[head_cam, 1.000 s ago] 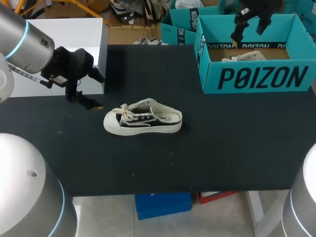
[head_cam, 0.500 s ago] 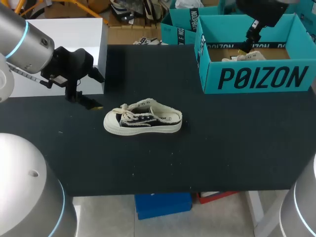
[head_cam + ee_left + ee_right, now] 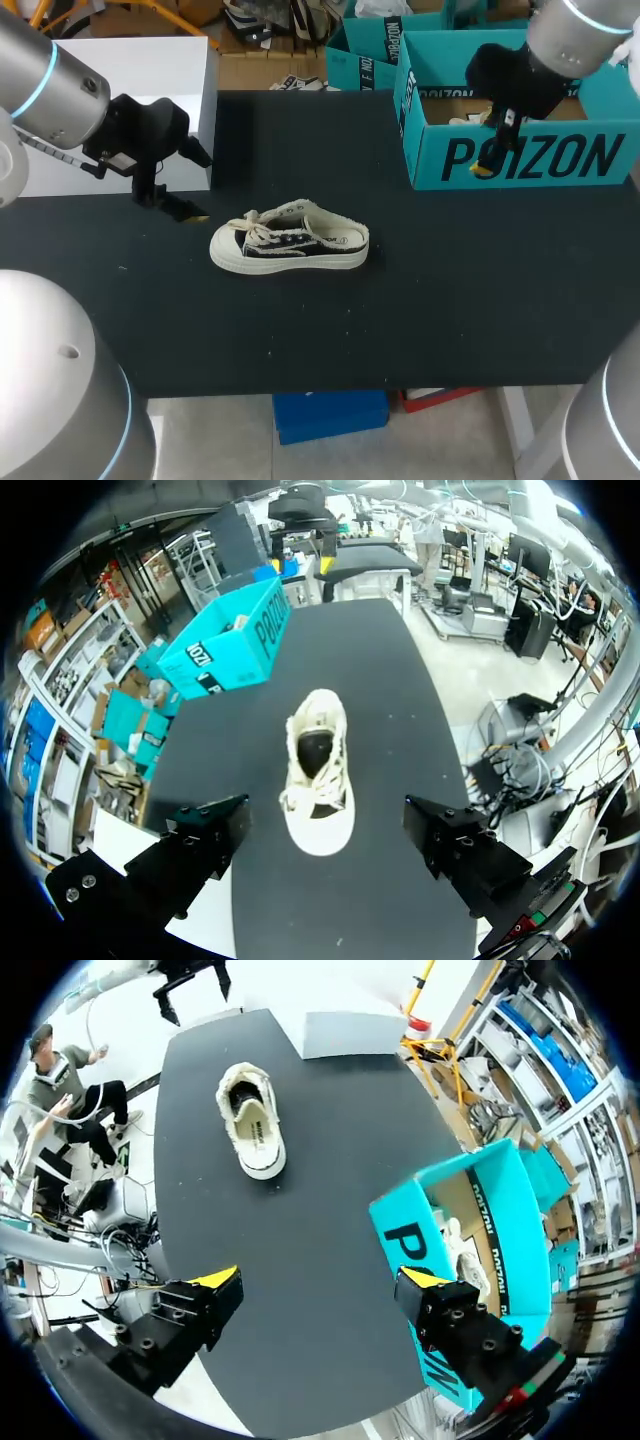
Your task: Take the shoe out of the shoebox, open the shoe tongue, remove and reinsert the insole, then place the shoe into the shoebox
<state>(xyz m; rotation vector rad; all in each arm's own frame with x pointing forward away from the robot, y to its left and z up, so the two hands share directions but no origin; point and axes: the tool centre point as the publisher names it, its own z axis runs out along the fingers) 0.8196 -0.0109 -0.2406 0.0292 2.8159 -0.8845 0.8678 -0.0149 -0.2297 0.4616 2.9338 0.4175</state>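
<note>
Shoe sits upright on the worktop, just ahead of the left pincer, which is released and empty. The right pincer, also released, hangs at the shoebox, well apart from the shoe. Opening the tongue likely needs one pincer bracing the heel while the other lifts beneath the laces.

Black table with 1 white box at its far left corner
</note>
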